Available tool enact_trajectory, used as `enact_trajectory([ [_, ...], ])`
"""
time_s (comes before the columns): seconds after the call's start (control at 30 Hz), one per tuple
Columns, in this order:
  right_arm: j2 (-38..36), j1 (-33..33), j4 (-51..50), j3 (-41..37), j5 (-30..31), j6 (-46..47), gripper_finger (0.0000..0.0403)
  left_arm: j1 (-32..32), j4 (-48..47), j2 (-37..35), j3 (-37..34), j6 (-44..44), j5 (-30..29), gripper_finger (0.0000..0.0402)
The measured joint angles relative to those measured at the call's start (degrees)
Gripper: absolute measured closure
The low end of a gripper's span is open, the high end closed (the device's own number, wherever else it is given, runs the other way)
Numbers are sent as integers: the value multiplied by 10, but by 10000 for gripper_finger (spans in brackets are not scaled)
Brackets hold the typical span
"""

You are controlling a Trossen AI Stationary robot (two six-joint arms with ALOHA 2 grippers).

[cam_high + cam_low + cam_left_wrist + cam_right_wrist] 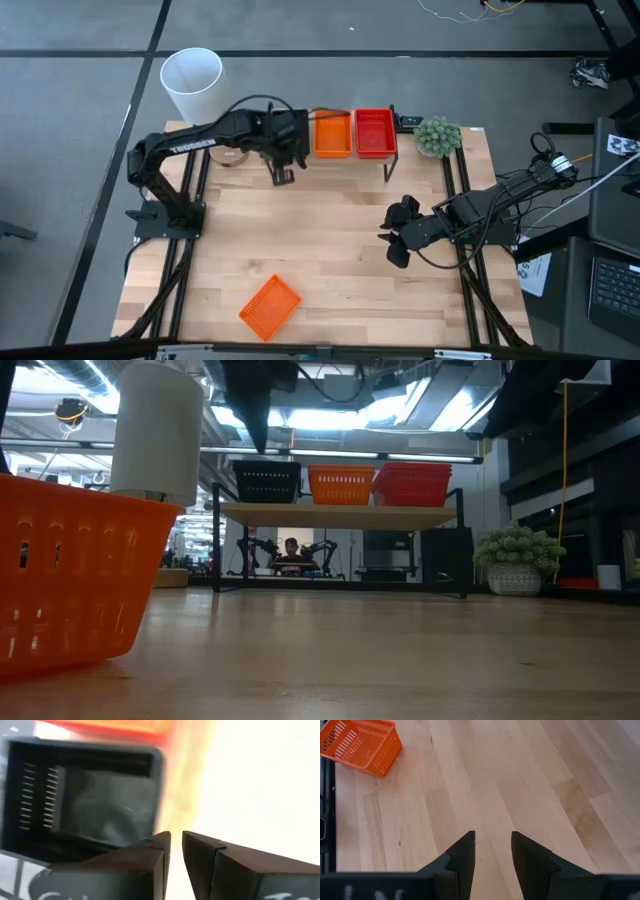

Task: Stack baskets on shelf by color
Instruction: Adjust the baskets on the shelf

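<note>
Orange, red and black baskets sit in a row on the shelf [340,514] at the far side of the bench [330,260]. In the low view the black basket [266,482] is on the left, the orange basket on the shelf [341,484] is in the middle, and the red basket [413,483] is on the right. From the high view you can see the orange one and the red one, but the left arm covers the black one. The left gripper [283,172] hangs over the left part of the shelf, just above the black basket. Its wrist view looks down into the black basket and shows its jaws almost pressed together, with only a thin gap and nothing between them. One more loose orange basket [270,306] lies on the near left part of the bench, well apart from the shelf. The low view shows it very close and big. The right gripper [397,235] is over the right side of the bench, and its jaws are spread with nothing in them. Its wrist view shows bare wood and the loose orange basket far off. A white cup [192,82] stands past the far left corner, and a small green plant [437,135] sits just right of the shelf. Only the low view shows a person [291,548] far behind, under the shelf.
</note>
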Motion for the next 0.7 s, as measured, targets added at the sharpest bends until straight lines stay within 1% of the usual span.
enact_trajectory([
  [0.1,0,0,0,0,1,0,277,-11,-26,2,0,-1,8,360],
  [0.2,0,0,0,0,9,0,277,-13,-24,12,-1,0,6,360],
  [0.37,0,0,0,0,9,0,277,-5,-17,10,-1,0,-25,360],
  [0.43,0,0,0,0,9,0,277,2,-19,11,-1,0,-27,360],
  [0.5,0,0,0,0,9,0,277,11,-20,11,-1,0,-16,360],
  [0.6,0,0,0,0,9,0,277,20,-19,10,-1,0,22,360],
  [0.7,0,0,0,0,9,0,277,20,-19,10,-1,0,28,360],
])
